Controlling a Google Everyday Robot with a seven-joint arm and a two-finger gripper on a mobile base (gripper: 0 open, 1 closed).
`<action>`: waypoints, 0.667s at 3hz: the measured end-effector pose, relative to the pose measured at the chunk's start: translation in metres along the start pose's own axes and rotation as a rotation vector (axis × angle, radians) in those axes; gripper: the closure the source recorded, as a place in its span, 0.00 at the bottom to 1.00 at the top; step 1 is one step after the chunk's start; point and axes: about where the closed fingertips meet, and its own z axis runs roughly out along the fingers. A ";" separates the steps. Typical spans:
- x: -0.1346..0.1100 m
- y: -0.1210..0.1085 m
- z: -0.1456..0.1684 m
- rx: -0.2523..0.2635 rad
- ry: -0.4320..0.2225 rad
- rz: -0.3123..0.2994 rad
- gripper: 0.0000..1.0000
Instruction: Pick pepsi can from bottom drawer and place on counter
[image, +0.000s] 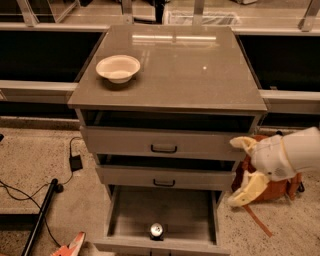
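Far left, on the speckled floor: black cable (30, 192) running to a small black adapter (75, 162), and a black pole (36, 220) lying at a slant. An orange-and-white object (70, 245) is cut off at the bottom edge.

White bowl (118, 68) sits on the desk (200, 75), on its left side, upright and with nothing in it. The desk is glossy grey-brown and shows ceiling light reflections near the back.

Below it are three grey drawers. Top drawer (120, 141) and middle drawer (125, 175) are each cracked open a little and have black handles. Bottom drawer (185, 212) is pulled far out.

Pepsi can (156, 230) stands upright in the bottom drawer, near the front wall and about centred — only the silver top with its pull tab faces me. The label is not readable from this angle.

Tool (239, 170) hangs to the right of the cabinet, level with the middle drawer, outside the drawers and well apart from the can. Its cream fingers (248, 187) are spread, one above the other, gripping nothing — the white arm housing runs off the right edge.

Orange bag (292, 186) is on the floor behind the tool.
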 end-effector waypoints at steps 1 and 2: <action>0.024 0.012 0.081 -0.018 -0.210 0.009 0.00; 0.052 0.007 0.140 0.024 -0.312 -0.036 0.00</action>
